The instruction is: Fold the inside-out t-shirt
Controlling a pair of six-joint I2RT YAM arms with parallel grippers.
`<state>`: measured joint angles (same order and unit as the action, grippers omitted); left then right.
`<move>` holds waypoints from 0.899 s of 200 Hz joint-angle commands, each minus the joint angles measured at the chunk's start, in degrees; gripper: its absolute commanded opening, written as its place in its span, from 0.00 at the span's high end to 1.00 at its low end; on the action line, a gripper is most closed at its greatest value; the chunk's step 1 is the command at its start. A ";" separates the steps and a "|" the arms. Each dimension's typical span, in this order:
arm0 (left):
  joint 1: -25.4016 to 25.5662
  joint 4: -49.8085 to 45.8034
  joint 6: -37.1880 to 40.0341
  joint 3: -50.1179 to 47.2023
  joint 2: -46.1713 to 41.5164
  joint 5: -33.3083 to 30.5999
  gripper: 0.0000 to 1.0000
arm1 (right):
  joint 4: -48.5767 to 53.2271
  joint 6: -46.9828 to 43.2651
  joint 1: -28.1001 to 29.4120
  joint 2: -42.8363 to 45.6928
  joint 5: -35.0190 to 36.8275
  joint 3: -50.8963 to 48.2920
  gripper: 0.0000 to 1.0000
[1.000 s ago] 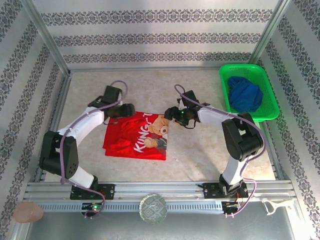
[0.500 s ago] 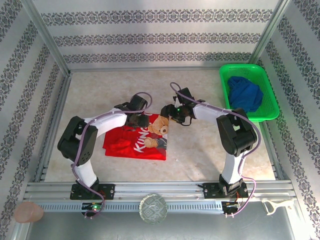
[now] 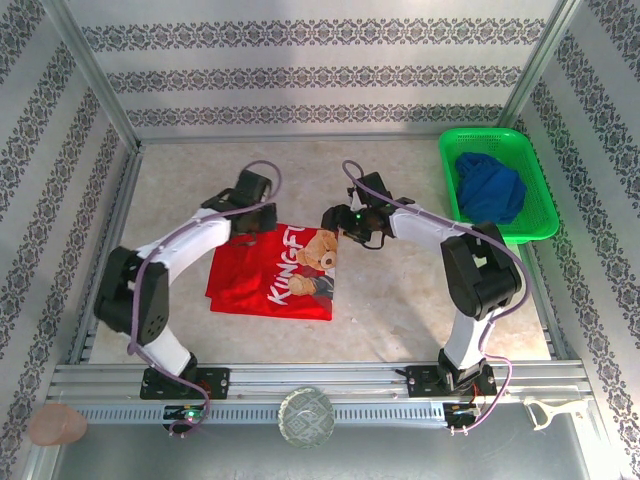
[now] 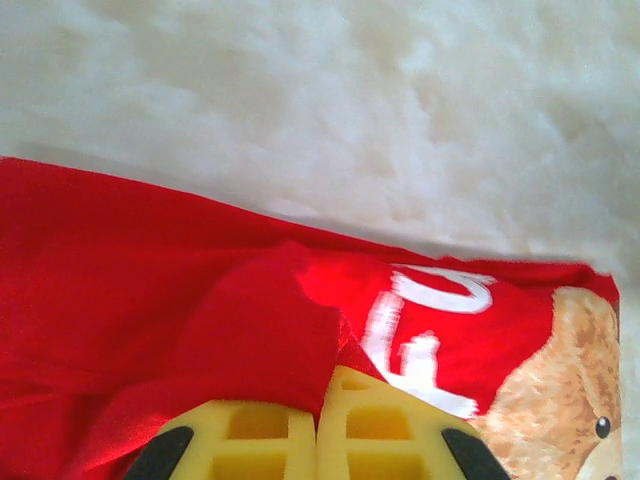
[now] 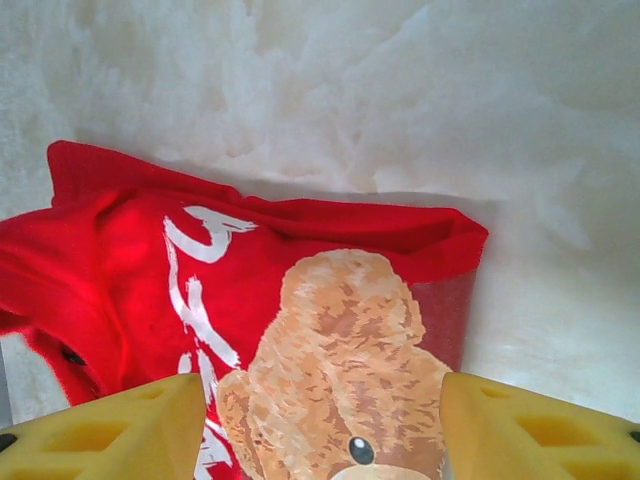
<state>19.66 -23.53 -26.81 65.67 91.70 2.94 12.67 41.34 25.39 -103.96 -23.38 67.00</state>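
Nearest the camera, a ribbed aluminium rail [image 3: 320, 380] carries both arm bases, with a round patterned disc [image 3: 305, 417] in front of it. Beyond it, on the pale, marbled table [image 3: 420, 300], the inside-out t-shirt [image 3: 250, 275] lies left of centre as a flat, roughly rectangular fold of soft bright red cloth. Its white lettering [image 3: 283, 268] and fuzzy tan teddy-bear print [image 3: 318, 252] face up toward its right side. At the shirt's far edge the left gripper [image 3: 262, 225] is closed. In its wrist view the two yellow, honeycombed pads [image 4: 270, 440] meet with no gap, and a ruck of red cloth [image 4: 250, 330] is tented up into them, so it pinches the shirt. Just right of it the right gripper [image 3: 333, 220] hangs over the shirt's far right corner, its blunt yellow fingers [image 5: 110, 430] spread wide either side of the bear print [image 5: 340, 350] and holding nothing; the hem there is softly wrinkled. Farther right, well apart, a green plastic mesh basket [image 3: 483, 134] holds a crumpled dark blue garment [image 3: 490, 188], and behind everything stands a banded, patterned back wall [image 3: 320, 75]
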 commanded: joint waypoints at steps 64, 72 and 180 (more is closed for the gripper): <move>-19.48 6.13 -2.72 -7.92 -7.16 14.82 0.24 | 4.54 -2.93 2.08 -4.96 1.49 4.44 0.36; -19.20 5.42 -3.06 -7.41 -8.23 16.98 0.24 | 4.72 -3.14 2.12 -5.43 1.42 4.79 0.36; 7.75 23.91 -28.97 -31.92 -20.78 18.90 0.23 | 6.85 -2.64 2.04 -12.08 1.67 10.25 0.40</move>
<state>25.08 -8.91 -47.35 37.74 68.77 23.75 18.39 38.65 27.16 -114.10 -22.74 75.81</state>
